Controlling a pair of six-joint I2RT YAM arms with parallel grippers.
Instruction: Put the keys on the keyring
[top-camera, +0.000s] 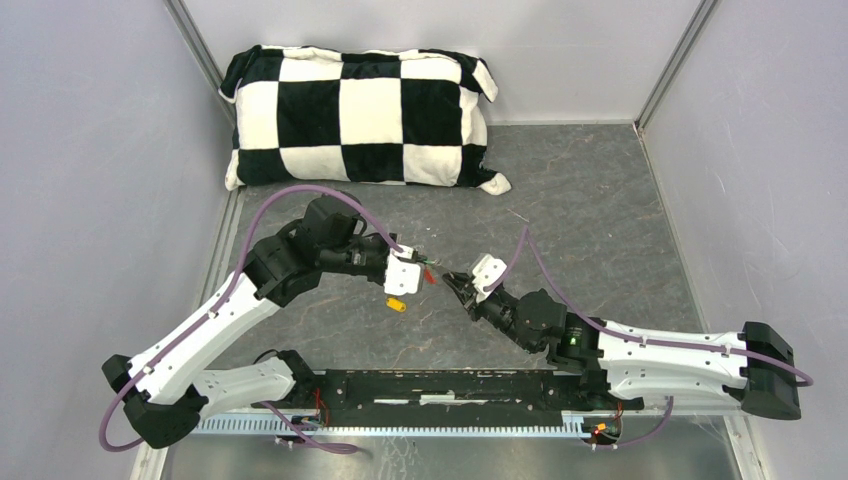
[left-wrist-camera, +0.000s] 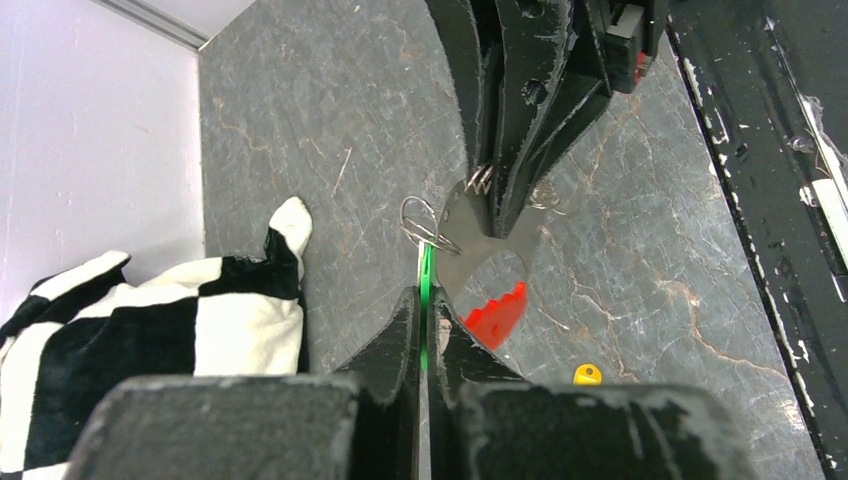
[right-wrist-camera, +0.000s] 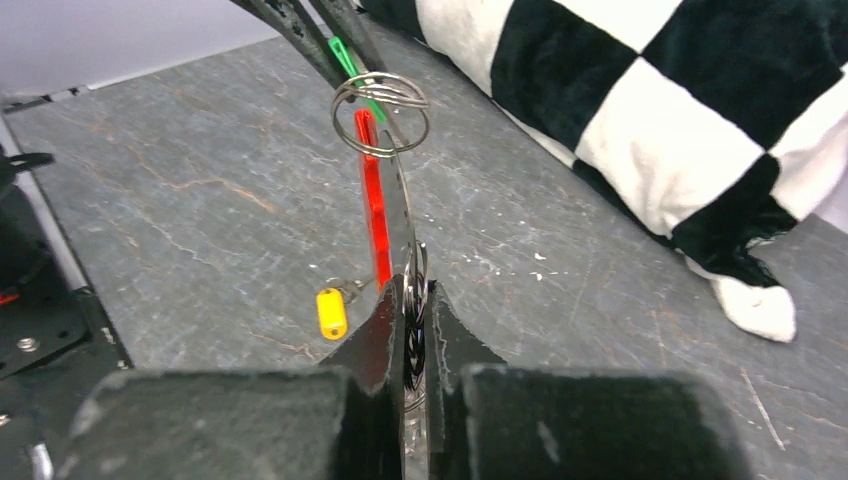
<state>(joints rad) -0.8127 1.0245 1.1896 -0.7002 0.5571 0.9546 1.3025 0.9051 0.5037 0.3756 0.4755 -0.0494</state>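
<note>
While our left gripper (left-wrist-camera: 424, 300) clenches the tiny green-headed key (left-wrist-camera: 424, 265) and our right gripper (right-wrist-camera: 412, 290) grasps the grey metal keyring (right-wrist-camera: 382, 92), we should align hole with ring gap.

Pillow (top-camera: 360, 118) at back of worktop (top-camera: 600, 220), left of centre. Left tool (top-camera: 422, 264) and right tool (top-camera: 450, 280) meet tip to tip over mid-worktop. Keyring (right-wrist-camera: 372, 200) between them, nipped by right tool; held key (left-wrist-camera: 424, 290) in left tool. Loose key (top-camera: 397, 304) on worktop, just nearside of left tool.
</note>
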